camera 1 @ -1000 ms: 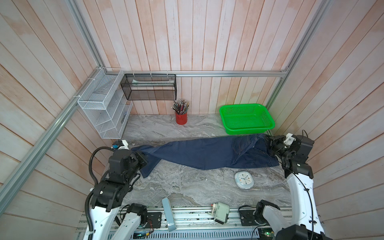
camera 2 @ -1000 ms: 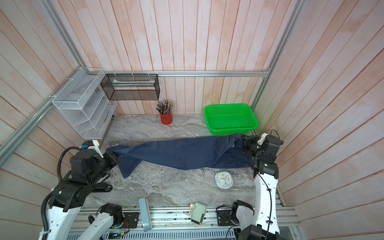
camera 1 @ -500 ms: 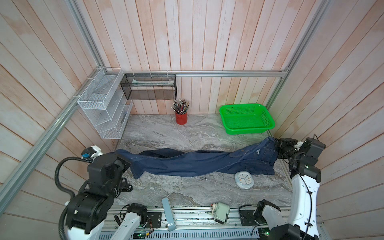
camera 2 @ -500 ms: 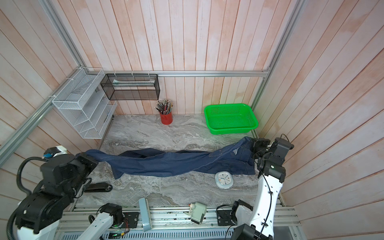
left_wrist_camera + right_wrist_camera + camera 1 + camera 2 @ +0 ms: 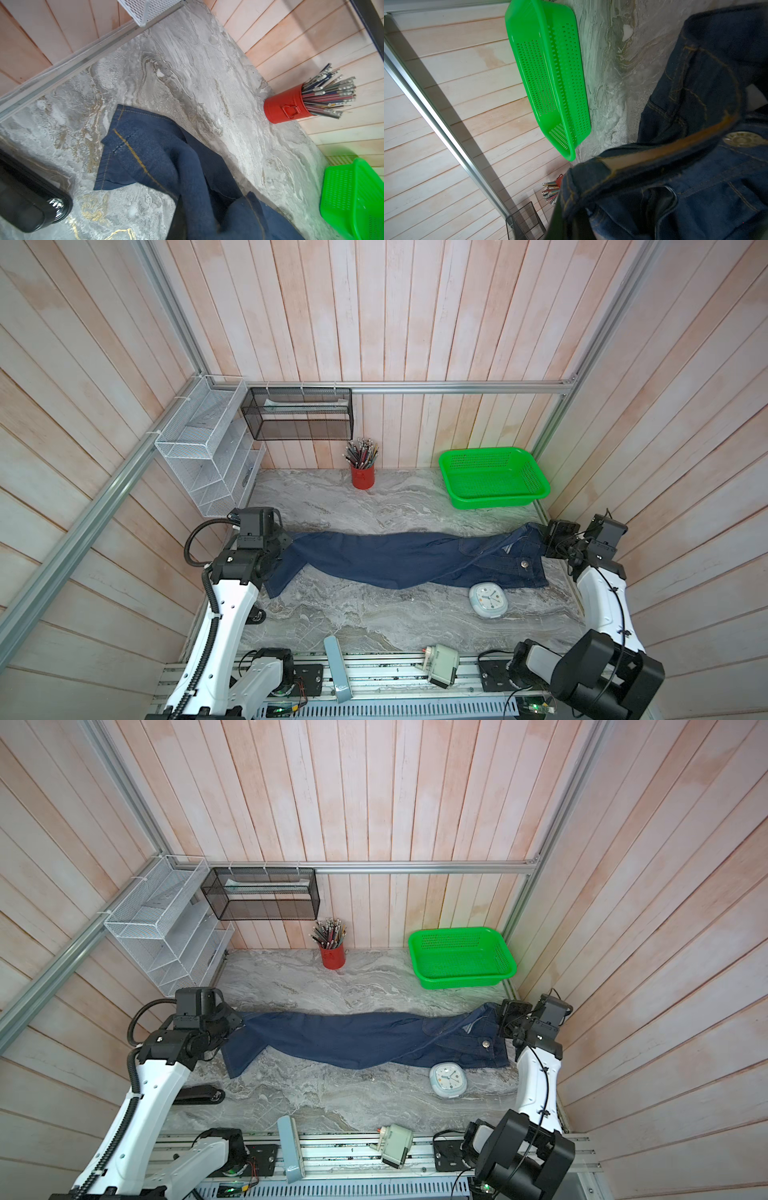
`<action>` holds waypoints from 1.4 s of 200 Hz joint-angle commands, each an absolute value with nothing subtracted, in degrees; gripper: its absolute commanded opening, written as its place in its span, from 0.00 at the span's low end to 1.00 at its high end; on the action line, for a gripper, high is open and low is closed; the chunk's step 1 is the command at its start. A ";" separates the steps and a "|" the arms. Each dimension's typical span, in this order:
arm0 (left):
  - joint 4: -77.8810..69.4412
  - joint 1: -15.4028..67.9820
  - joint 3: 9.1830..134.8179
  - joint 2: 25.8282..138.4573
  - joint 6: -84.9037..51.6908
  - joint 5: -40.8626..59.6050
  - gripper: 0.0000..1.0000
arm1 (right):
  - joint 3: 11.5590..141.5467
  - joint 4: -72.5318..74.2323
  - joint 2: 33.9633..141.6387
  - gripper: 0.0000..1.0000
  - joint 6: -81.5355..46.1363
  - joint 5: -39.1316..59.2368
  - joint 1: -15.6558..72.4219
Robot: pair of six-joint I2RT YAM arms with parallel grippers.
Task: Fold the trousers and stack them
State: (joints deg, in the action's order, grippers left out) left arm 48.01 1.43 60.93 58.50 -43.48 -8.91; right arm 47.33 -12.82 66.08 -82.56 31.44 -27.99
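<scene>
We grip jeans (image 5: 395, 560) stretched along surface (image 5: 374, 614): left jaws clamp leg (image 5: 301, 549), right jaws clamp waistband (image 5: 536, 568). No fold yet; stacking pending.

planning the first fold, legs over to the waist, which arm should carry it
Left, probably. The left gripper is shut on a leg end of the trousers; the right gripper is shut on the waistband, close to the clock, so it can anchor.

Tips of the left claw (image 5: 286, 540) and right claw (image 5: 543, 536) are hidden at the trousers (image 5: 395, 560); their cloth nearest both wrist cameras is blurred.
</scene>
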 commanded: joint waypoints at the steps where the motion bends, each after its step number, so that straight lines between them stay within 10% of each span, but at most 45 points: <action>1: 43.82 0.42 65.22 60.73 -40.95 -6.90 0.00 | 51.98 -9.15 67.61 0.00 -83.94 29.94 -26.29; 155: 32.58 -8.96 91.29 109.82 -36.13 13.25 0.00 | 78.19 0.21 106.11 0.00 -92.72 25.93 -17.55; 208: 32.78 -9.06 89.69 105.40 -34.36 12.85 0.60 | 84.37 -7.88 106.06 0.51 -83.89 26.92 -16.69; 248: 36.81 -9.13 81.89 88.37 -32.14 5.29 0.91 | 88.25 -22.35 100.50 0.63 -71.48 22.42 -17.39; 280: 39.43 -9.07 69.92 74.44 -32.02 4.28 0.92 | 85.09 -30.92 93.77 0.65 -64.58 16.89 -18.94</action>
